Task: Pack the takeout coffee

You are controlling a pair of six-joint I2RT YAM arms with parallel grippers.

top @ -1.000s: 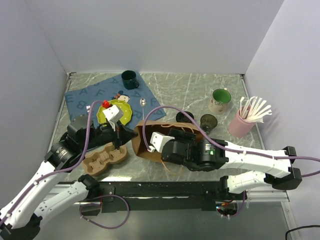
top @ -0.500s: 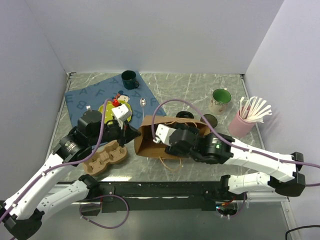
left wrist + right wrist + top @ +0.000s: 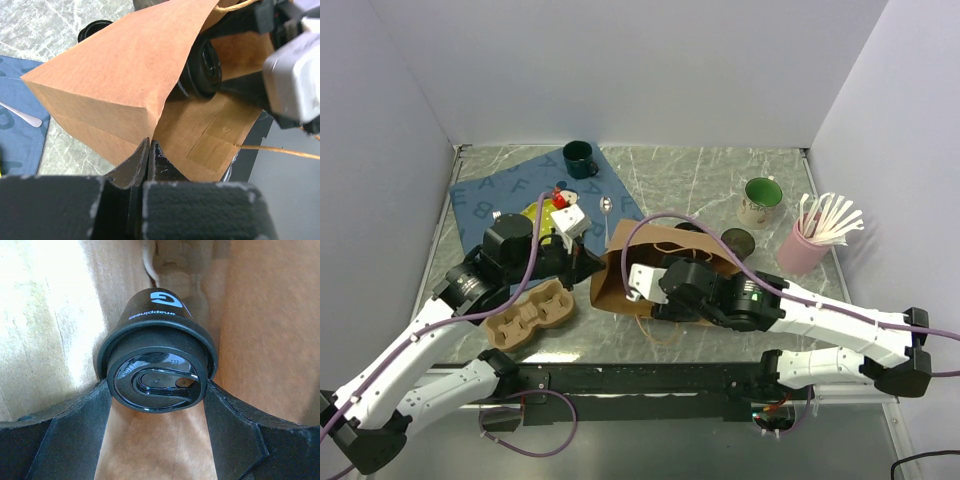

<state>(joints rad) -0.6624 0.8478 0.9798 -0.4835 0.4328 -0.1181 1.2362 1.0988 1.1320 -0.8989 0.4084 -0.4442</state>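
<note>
The takeout coffee (image 3: 157, 365) is held inside the brown paper bag (image 3: 612, 282), its black lid turned towards the right wrist camera and its dark body pointing deeper into the bag. It is clamped at the lid rim between the two fingers of the right gripper (image 3: 156, 385), one finger (image 3: 85, 420) at each side, and paper walls are seen all round it. From the left wrist, the lid is glimpsed past the bag's folded flap. The flap's edge is pinched by the left gripper (image 3: 148, 146), whose jaws are pressed together on the paper. On the marble table (image 3: 670, 175), a cardboard cup carrier (image 3: 530, 315) lies just beside the bag, and a dark green mug (image 3: 579, 158) stands well apart on the blue placemat (image 3: 480, 195)
</note>
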